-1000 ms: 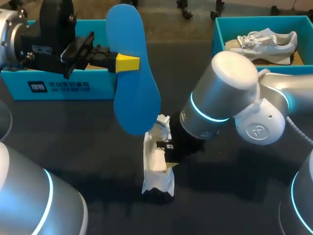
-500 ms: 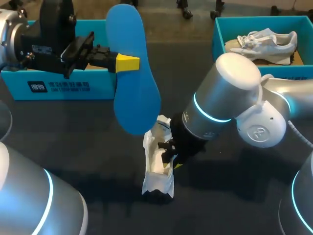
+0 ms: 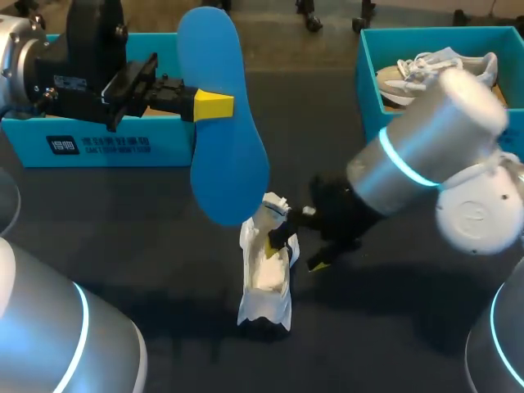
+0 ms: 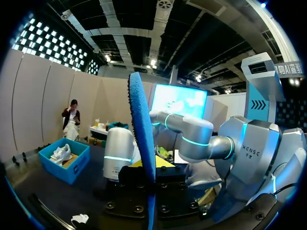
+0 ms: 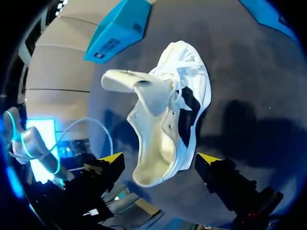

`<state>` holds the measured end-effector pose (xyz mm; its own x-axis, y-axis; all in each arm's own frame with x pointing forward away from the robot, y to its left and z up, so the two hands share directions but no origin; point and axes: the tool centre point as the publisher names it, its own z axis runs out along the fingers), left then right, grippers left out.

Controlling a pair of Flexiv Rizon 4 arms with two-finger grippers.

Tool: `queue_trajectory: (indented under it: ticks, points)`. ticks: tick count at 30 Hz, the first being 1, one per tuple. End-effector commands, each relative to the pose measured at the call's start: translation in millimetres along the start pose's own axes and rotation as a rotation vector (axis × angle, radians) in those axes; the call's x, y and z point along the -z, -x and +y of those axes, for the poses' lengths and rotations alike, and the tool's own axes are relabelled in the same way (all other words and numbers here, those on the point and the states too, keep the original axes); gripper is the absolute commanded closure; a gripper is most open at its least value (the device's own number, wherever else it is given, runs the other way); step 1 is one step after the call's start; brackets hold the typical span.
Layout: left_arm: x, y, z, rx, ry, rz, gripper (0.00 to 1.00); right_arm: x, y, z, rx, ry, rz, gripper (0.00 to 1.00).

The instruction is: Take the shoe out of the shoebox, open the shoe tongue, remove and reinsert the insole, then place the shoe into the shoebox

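A blue insole [image 3: 223,123] hangs high over the table, pinched near its middle by my left gripper [image 3: 213,105], which is shut on it. In the left wrist view the insole [image 4: 143,143] stands edge-on between the yellow tips of that gripper [image 4: 149,164]. The white shoe [image 3: 266,274] lies on the dark table below it. Its tongue [image 5: 136,84] is folded up and its inside shows pale. My right gripper [image 3: 293,252] is open at the shoe's right side. Its fingers [image 5: 111,160] stand wide, one over the shoe's opening and one off to its right, not touching it.
A blue shoebox [image 3: 98,146] stands at the back left behind my left gripper. A second blue box [image 3: 367,49] at the back right holds another pale shoe [image 3: 409,72]. My right arm's elbow partly covers that box.
My right gripper has opened wide and drawn off the shoe, its arm swinging to the right. The shoe stays on the table. My left arm and the insole have not moved.
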<state>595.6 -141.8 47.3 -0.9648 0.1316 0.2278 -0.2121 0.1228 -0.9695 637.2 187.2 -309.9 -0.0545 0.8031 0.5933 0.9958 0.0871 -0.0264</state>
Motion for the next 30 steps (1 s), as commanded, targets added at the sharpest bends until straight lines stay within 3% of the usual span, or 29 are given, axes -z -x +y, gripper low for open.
queue_trajectory:
  ticks: [1, 8, 14, 17, 23, 30]
  points:
    - [-1.4, 3.0, -1.2, 0.0, 0.003, 0.005, 1.0, 30.3, 21.2, -7.4, -0.012, -0.011, 0.249, 0.0]
    - [-1.4, 3.0, -1.2, 0.0, 0.003, 0.005, 1.0, 30.3, 21.2, -7.4, -0.012, -0.011, 0.249, 0.0]
    - [-1.4, 3.0, -1.2, 0.0, 0.003, 0.005, 1.0, 72.4, 9.6, 8.3, -0.015, 0.09, 0.43, 0.0]
    - [-1.4, 3.0, -1.2, 0.0, 0.003, 0.005, 1.0, 85.1, -1.0, 12.5, -0.005, 0.111, 0.455, 0.0]
    - [-1.4, 3.0, -1.2, 0.0, 0.003, 0.005, 1.0, 103.1, -19.2, 27.3, 0.004, 0.132, 0.553, 0.0]
    - [-1.4, 3.0, -1.2, 0.0, 0.003, 0.005, 1.0, 103.1, -19.2, 27.3, 0.004, 0.132, 0.553, 0.0]
